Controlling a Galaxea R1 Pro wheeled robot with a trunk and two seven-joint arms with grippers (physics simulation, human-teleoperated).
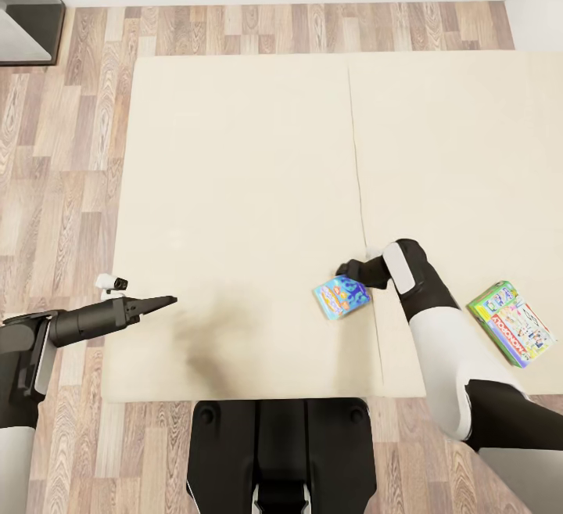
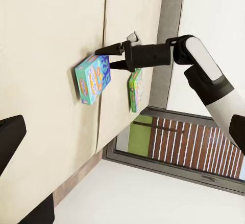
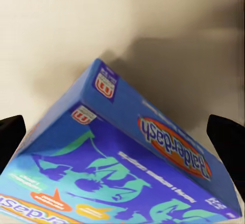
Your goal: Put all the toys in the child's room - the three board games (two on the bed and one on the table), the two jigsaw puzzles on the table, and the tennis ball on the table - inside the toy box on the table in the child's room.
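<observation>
The blue game lies flat on the bed, near its front edge and just left of the seam between the two mattress sections. It reads as a stiff, light cardboard box with printed faces that are probably slick, so a pinch on a thin corner could slip or twist; the safer hold is across the short width, pads square on two opposite side walls, with the mattress likely to give a little under any downward push. The lid is bright blue with turquoise and purple lettering, a red-orange oval on one side wall reading "Balderdash", and small red logos at a corner.

The right gripper hangs just over the far edge of the box. In the right wrist view its two dark fingers stand wide apart at either side with the box between them and not yet touched, so it is spread and holding nothing; the left wrist view hints the tips are close to the box, though whether one grazes it is hard to tell.

The green game, green-edged with a red banner, lies well to the right on the other section, near the front edge. The left gripper hovers over the left margin of the bed, spread wide open on nothing
</observation>
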